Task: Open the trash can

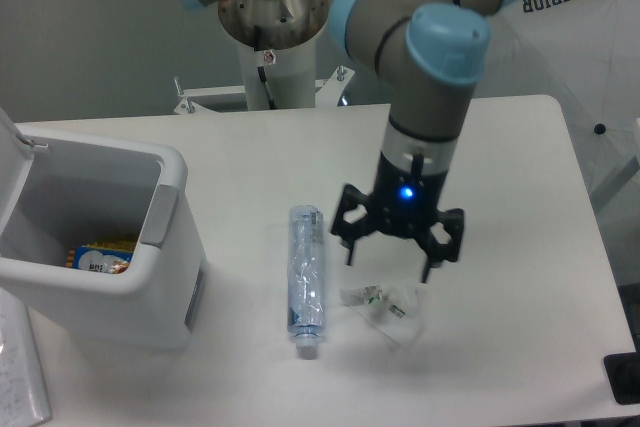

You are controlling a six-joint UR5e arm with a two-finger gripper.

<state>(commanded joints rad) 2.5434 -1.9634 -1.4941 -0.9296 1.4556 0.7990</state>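
Note:
The trash can is a large boxy white bin at the table's left. It stands open, with its lid raised at the far left edge of the view. A grey tab sits on its right rim. Inside lies a yellow and blue packet. My gripper hangs at the middle right of the table, well to the right of the bin. Its fingers are spread open and hold nothing. It hovers well above a crumpled clear wrapper.
A crushed clear plastic bottle lies lengthwise between the bin and the gripper. A white sheet lies at the front left corner. A dark object sits at the right edge. The robot base stands behind the table.

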